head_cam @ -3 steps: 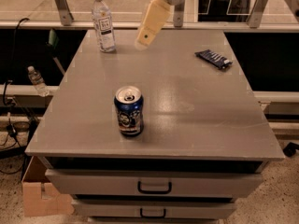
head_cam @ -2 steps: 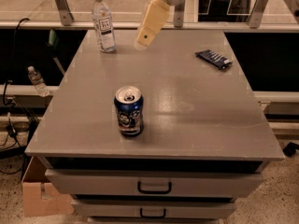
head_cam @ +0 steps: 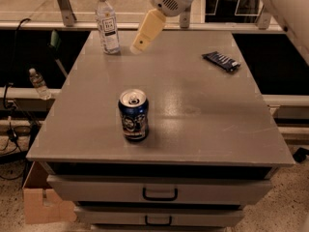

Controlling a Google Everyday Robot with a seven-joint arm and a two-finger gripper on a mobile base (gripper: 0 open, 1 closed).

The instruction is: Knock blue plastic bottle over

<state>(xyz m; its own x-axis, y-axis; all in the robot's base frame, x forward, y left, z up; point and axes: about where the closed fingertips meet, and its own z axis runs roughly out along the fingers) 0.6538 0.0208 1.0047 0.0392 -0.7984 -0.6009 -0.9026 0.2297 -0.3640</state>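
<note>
Tabletop (head_cam: 203, 129): blue plastic bottle (head_cam: 107, 25) upright, far-left corner.
Gripper (head_cam: 138, 45): open or closed unclear, empty, just right of it.
Move: sweep your gripper left, strike high.

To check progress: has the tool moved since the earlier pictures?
Yes. The tool has shifted left, toward the upright water bottle, narrowing the gap between them; the bottle itself stands where it was.

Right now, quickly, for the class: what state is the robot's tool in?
Tool: open or closed cannot be told; it hovers over the far end of the table, just right of the upright blue plastic bottle, not touching it.
</note>
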